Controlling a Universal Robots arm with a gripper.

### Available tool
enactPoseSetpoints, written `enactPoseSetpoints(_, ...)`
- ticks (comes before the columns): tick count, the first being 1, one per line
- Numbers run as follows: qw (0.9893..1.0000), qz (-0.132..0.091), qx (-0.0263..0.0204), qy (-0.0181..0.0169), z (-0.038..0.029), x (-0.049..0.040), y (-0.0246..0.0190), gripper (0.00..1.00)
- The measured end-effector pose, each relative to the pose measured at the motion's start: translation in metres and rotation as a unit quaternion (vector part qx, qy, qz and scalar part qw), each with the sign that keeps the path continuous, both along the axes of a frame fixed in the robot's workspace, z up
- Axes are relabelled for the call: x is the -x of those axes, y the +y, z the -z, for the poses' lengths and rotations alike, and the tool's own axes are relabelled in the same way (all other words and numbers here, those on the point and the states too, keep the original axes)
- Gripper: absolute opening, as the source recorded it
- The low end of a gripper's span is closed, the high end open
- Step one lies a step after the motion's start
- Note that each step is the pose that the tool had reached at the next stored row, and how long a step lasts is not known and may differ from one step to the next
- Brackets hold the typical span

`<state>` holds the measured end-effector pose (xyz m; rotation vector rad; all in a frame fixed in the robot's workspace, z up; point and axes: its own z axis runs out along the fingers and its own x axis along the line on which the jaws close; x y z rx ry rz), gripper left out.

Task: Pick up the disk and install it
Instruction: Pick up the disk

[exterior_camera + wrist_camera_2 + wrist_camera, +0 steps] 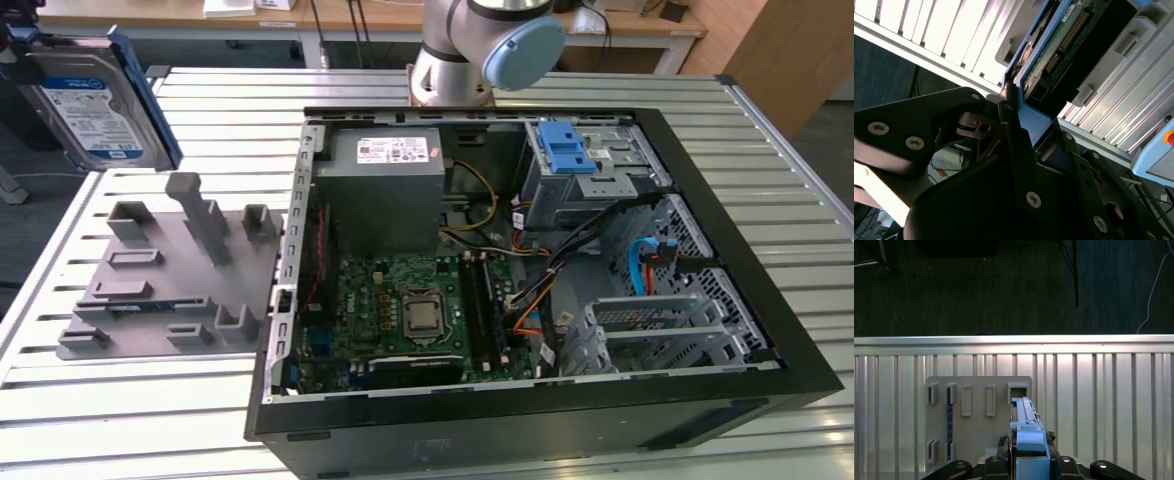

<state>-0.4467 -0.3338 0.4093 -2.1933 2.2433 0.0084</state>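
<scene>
You had the gripper (1028,441) clamped on the disk (1024,412). In the first wrist view the dark fingers sat on either side of its blue rail, and the drive stood on edge between them. In the second wrist view one finger (1013,135) pressed against that blue rail, with the disk's (1074,35) green circuit board and connector pins showing just past it.

Below the disk in the first wrist view lay the grey holder (979,430) with its row of slots, flat on the slatted metal table (1104,405). Beyond the table's edge was dark floor (1004,290).

In the exterior view your disk (91,100) hung upright at the exterior view's left, label facing the camera. It was lifted clear of the grey holder (147,290) and well apart from the computer case (534,425).

That case lay open on its side on the table (761,170). Nearest the camera inside it was the green circuit board (400,300). Farther back sat the grey power supply (380,175). To the exterior view's right of that was the metal drive bay (601,190), with a blue latch (567,150) on top. Behind the case stood the arm's base (461,60).
</scene>
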Motion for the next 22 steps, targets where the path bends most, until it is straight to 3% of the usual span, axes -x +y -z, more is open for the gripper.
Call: enactPoseSetpoints(22,1.0000,0.000,0.0000,0.0000,-0.0148,0.0000,0.0001,0.36)
